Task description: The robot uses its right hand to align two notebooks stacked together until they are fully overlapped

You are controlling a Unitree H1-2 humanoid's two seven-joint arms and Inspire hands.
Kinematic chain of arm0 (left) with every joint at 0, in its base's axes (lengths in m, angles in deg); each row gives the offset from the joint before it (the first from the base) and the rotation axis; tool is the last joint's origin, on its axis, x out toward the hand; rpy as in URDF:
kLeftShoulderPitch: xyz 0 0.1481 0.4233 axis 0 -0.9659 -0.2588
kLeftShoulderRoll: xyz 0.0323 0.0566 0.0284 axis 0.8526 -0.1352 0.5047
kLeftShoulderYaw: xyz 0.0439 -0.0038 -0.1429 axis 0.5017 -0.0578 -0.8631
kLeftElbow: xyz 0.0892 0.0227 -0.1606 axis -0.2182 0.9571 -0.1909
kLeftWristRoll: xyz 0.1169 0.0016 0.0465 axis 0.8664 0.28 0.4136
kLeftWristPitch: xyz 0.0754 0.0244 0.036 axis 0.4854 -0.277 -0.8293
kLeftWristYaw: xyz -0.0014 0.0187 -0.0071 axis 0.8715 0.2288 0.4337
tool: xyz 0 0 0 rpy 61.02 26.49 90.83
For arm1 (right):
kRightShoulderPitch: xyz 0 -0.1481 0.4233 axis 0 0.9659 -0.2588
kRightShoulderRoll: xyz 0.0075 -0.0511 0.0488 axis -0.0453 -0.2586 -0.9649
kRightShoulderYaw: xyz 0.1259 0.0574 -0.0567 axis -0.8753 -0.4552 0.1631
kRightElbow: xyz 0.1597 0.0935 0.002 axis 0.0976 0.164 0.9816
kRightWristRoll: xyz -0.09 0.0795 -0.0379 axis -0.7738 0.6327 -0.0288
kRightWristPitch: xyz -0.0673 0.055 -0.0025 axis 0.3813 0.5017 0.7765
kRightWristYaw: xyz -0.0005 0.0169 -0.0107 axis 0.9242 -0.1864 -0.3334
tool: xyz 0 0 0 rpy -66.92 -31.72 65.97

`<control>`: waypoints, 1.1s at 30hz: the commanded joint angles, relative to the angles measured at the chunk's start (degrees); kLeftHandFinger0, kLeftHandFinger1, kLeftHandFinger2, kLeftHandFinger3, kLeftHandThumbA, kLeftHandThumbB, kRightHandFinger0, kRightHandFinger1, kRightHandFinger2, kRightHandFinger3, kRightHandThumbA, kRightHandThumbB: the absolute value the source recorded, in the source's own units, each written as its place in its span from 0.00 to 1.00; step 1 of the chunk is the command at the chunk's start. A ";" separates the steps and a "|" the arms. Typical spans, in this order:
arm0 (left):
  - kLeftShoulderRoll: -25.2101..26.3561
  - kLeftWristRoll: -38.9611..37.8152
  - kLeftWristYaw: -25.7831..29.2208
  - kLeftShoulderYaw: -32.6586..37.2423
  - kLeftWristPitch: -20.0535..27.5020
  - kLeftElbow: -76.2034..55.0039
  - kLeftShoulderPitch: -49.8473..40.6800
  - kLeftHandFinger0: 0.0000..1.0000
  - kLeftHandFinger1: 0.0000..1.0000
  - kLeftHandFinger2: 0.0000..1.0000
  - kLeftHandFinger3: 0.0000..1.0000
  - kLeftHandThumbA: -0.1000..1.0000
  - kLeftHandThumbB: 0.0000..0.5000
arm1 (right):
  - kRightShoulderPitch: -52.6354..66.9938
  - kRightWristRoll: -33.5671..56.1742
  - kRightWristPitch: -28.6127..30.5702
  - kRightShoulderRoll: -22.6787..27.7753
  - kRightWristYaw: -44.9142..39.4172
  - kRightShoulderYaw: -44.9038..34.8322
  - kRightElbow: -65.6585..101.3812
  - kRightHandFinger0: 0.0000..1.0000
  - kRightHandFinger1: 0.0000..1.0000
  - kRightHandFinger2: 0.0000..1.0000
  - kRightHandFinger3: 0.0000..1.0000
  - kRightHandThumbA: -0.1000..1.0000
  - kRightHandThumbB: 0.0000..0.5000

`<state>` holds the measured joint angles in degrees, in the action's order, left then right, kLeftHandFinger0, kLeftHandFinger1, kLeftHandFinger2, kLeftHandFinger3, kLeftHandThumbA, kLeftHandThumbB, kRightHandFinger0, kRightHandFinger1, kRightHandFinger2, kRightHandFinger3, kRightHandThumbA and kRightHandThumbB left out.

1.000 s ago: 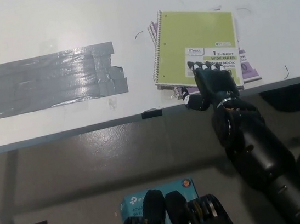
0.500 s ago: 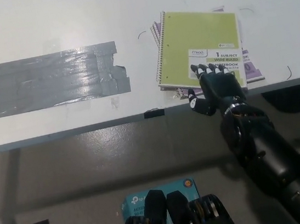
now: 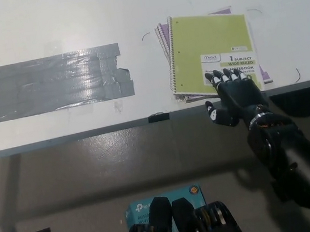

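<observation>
A lime-green spiral notebook [image 3: 210, 51] lies on top of a purple notebook [image 3: 161, 33] near the table's front right edge. Only thin strips of the purple one show, along the green cover's left, top and lower right. My black right hand [image 3: 233, 95] rests at the green notebook's near right corner, fingers spread flat on the cover's label, thumb hanging over the table edge. It holds nothing. My black left hand is partly in view at the bottom left.
A large patch of grey tape [image 3: 56, 82] is stuck on the white table [image 3: 74, 23] at left. The table's front edge [image 3: 155, 117] runs just below the notebooks. A teal box [image 3: 160, 198] lies on the floor below.
The green notebook has turned and slid right, now covering more of the purple one. My right hand moved right and slightly down with it.
</observation>
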<state>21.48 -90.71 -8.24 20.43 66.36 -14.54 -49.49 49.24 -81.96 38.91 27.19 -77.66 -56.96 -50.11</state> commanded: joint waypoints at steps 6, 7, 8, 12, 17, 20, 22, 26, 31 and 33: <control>1.54 0.82 -1.00 -0.10 1.70 -1.74 -0.29 0.44 0.58 0.59 1.00 1.00 1.00 | -0.37 0.99 4.44 4.14 -1.10 2.49 -3.45 1.00 1.00 1.00 1.00 1.00 0.79; 1.71 0.71 -1.11 -0.18 1.48 -1.81 -0.27 0.44 0.58 0.59 1.00 1.00 1.00 | -0.55 0.66 4.16 4.30 -1.52 2.86 -3.38 1.00 1.00 1.00 1.00 1.00 0.80; 1.72 0.66 -1.18 -0.19 1.61 -1.62 -0.22 0.44 0.57 0.59 1.00 1.00 1.00 | -0.79 0.46 4.51 4.64 -1.73 3.26 -3.35 1.00 1.00 1.00 1.00 1.00 0.82; 1.93 0.62 -1.42 -0.01 1.67 -1.41 -0.06 0.42 0.58 0.60 1.00 1.00 1.00 | -1.38 0.25 5.80 5.45 -1.34 4.52 -3.94 1.00 1.00 1.00 1.00 1.00 0.82; 1.73 0.13 -1.34 -0.12 1.41 -1.75 -0.51 0.43 0.57 0.60 1.00 1.00 1.00 | -1.52 -0.66 7.87 6.53 -0.47 6.43 -3.92 1.00 1.00 1.00 1.00 1.00 0.82; 1.83 0.31 -1.24 -0.01 0.96 -1.99 -0.48 0.43 0.58 0.62 1.00 1.00 1.00 | -1.61 -2.01 9.71 7.15 1.11 7.96 -4.56 1.00 1.00 1.00 1.00 1.00 0.85; 2.05 0.47 -1.33 0.05 1.17 -1.97 -0.42 0.43 0.59 0.60 1.00 1.00 1.00 | -1.83 -2.59 10.22 7.61 0.78 9.08 -4.40 1.00 1.00 1.00 1.00 1.00 0.82; 2.02 0.64 -1.37 0.21 1.77 -1.86 -0.36 0.38 0.54 0.58 1.00 1.00 1.00 | -1.93 -3.42 12.04 8.55 1.18 10.77 -4.08 1.00 1.00 1.00 1.00 1.00 0.76; 2.52 0.99 -1.51 0.45 1.88 -1.76 -0.35 0.47 0.58 0.61 1.00 1.00 1.00 | -1.50 -4.40 13.80 9.35 2.67 12.53 -3.83 1.00 1.00 1.00 1.00 1.00 0.81; 2.40 0.76 -1.54 0.38 2.09 -1.29 -0.43 0.47 0.57 0.59 1.00 1.00 1.00 | -1.33 -4.54 14.42 9.64 2.56 13.10 -3.82 1.00 1.00 1.00 1.00 1.00 0.81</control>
<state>22.51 -90.37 -8.27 20.71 66.40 -14.53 -49.54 46.72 -85.43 49.56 35.58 -73.28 -46.01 -52.81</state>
